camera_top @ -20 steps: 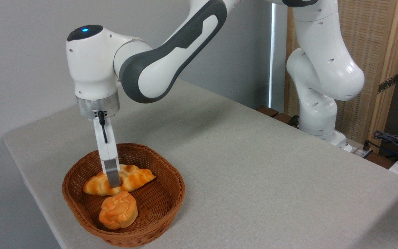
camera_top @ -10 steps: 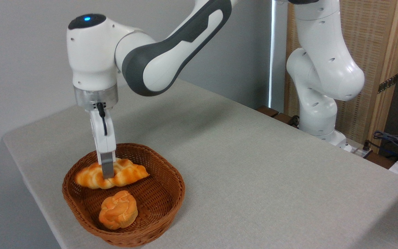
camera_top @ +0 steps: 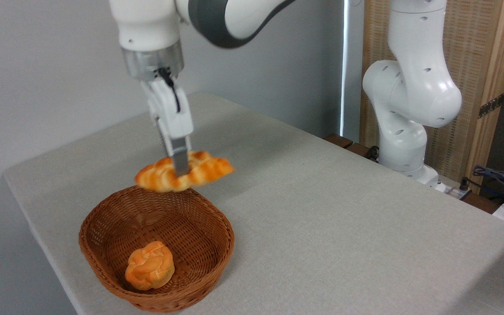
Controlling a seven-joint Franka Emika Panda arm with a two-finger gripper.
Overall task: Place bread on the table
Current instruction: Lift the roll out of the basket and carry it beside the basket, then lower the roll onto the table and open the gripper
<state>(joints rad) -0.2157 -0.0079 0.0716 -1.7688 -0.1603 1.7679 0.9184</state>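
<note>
While the bread (camera_top: 185,174) hangs in the air above the far rim of the wicker basket (camera_top: 155,245), the tool (camera_top: 181,168) pinches it across its middle, both tapered ends jutting out sideways. A small round bun (camera_top: 149,265) sits in the basket. To my eye, the carry should go right, over open bench (camera_top: 322,210), then down low before letting go, so the loaf neither rolls nor drops.

White arm (camera_top: 409,87), grey panels, black cable (camera_top: 171,87)

Wicker basket (camera_top: 199,238) (round bun (camera_top: 149,265) inside)
</note>
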